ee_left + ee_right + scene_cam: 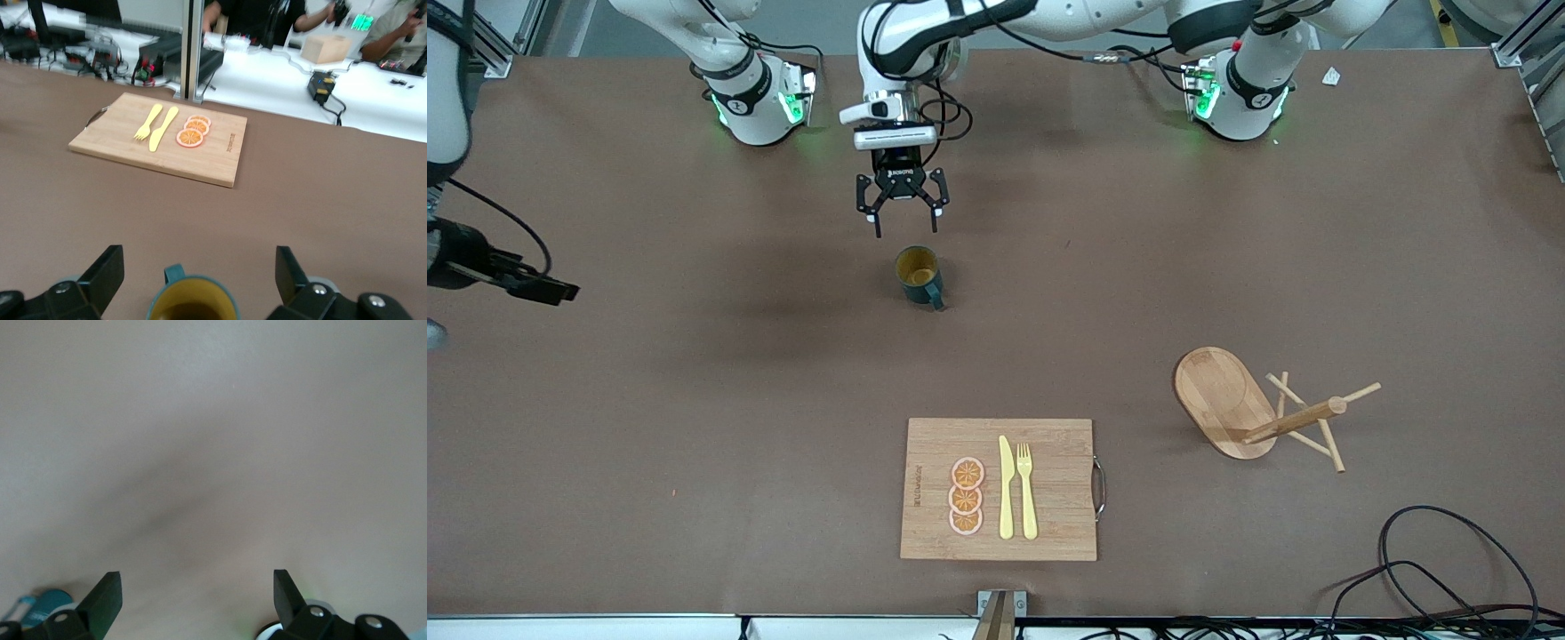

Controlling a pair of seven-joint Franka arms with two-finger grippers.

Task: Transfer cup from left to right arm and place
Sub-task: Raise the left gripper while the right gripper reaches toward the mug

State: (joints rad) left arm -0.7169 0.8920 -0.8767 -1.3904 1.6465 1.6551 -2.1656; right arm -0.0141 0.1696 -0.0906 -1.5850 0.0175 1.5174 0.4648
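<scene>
The cup [918, 276], dark teal outside and mustard-yellow inside, stands upright on the brown table, its small handle toward the front camera. My left gripper [903, 206] hangs open over the table just on the robots' side of the cup and touches nothing. In the left wrist view the cup [193, 303] sits low between the spread fingers of the left gripper [200, 260], apart from both. My right gripper [551, 289] is moving over the right arm's end of the table. In the right wrist view the right gripper [197, 580] is open over bare table.
A wooden cutting board [1058, 484] with a yellow knife [1006, 487], a yellow fork [1027, 489] and orange slices [966, 496] lies near the front edge. A wooden peg rack [1258, 413] lies tipped toward the left arm's end. Black cables [1449, 569] coil at that front corner.
</scene>
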